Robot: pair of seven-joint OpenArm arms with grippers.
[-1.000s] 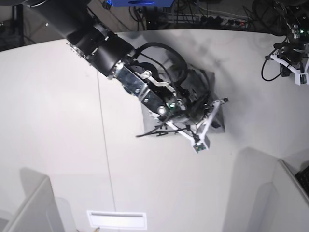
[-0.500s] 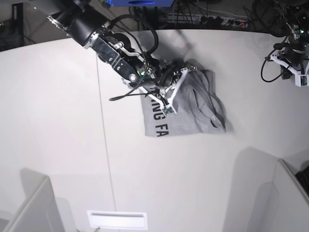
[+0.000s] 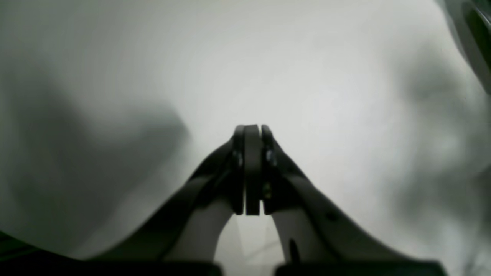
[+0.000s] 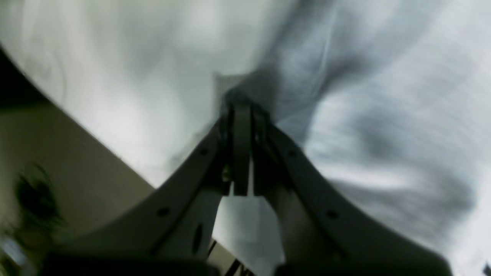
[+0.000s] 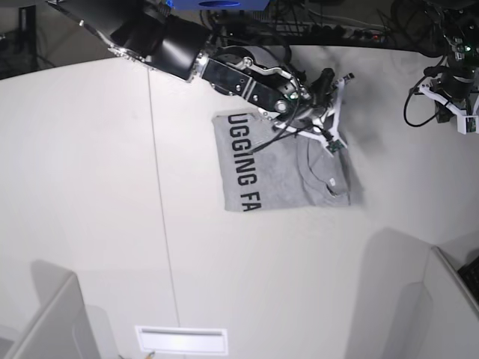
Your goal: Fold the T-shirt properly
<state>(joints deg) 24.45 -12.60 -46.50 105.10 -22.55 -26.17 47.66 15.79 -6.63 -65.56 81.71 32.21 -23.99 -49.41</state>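
Note:
The grey T-shirt lies folded into a rough rectangle in the middle of the white table, with black block letters along its left side. My right gripper reaches in from the back left, and its shut tips are over the shirt's right part, near the collar. In the right wrist view the right gripper is shut at the cloth's edge, with the blurred T-shirt to its right; I cannot tell if cloth is pinched. My left gripper hangs at the far right, and the left gripper is shut on nothing above bare table.
Grey partitions stand at the front left and front right. A white slotted strip lies at the front edge. Cables and a power strip run behind the table's back edge. A thin seam crosses the tabletop.
My right arm swept from the shirt's front right edge, across its left side, to its back right part, uncovering the shirt and its lettering. The left arm has stayed still.

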